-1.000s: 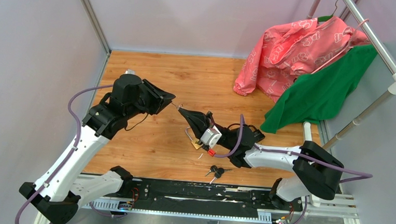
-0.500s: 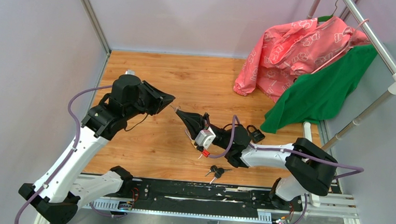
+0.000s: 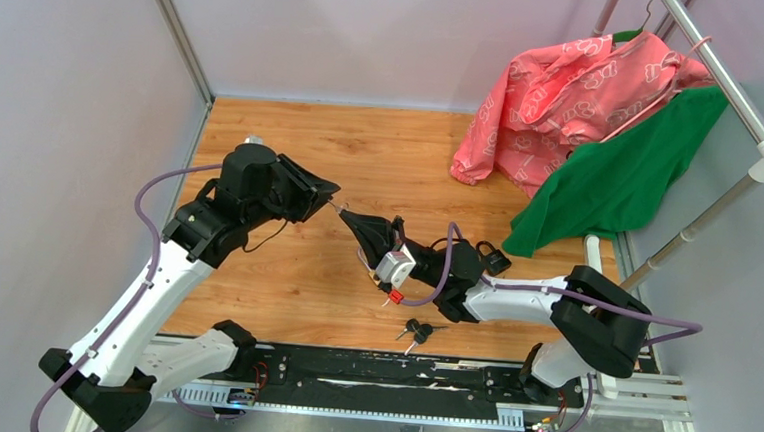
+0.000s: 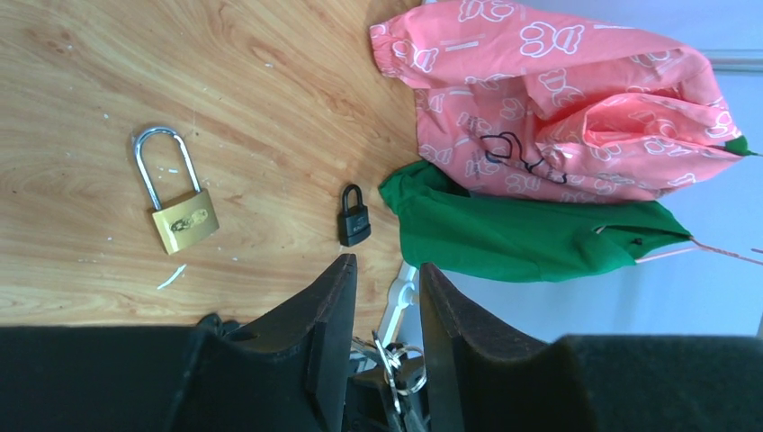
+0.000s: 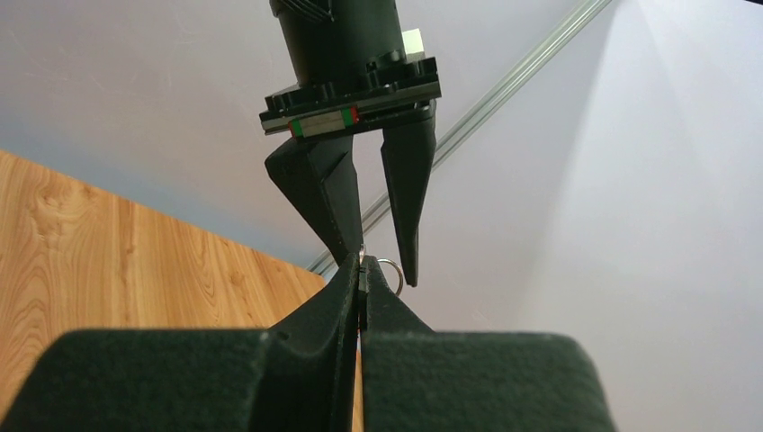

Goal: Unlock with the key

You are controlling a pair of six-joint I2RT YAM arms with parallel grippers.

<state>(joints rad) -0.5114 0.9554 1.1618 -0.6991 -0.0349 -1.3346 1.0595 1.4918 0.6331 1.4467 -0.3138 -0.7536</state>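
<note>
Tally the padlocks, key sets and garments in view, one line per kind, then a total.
Padlocks: 2 (brass padlock, black padlock)
Key sets: 2 (loose keys, held keys in right claw)
Garments: 2 (pink garment, green garment)
Total: 6

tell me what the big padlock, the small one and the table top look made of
Big padlock: brass-looking body, yellow and glossy; shiny steel-like shackle. Small padlock: black, matt, coating or plastic unclear. Table top: wood grain, possibly laminate.
</note>
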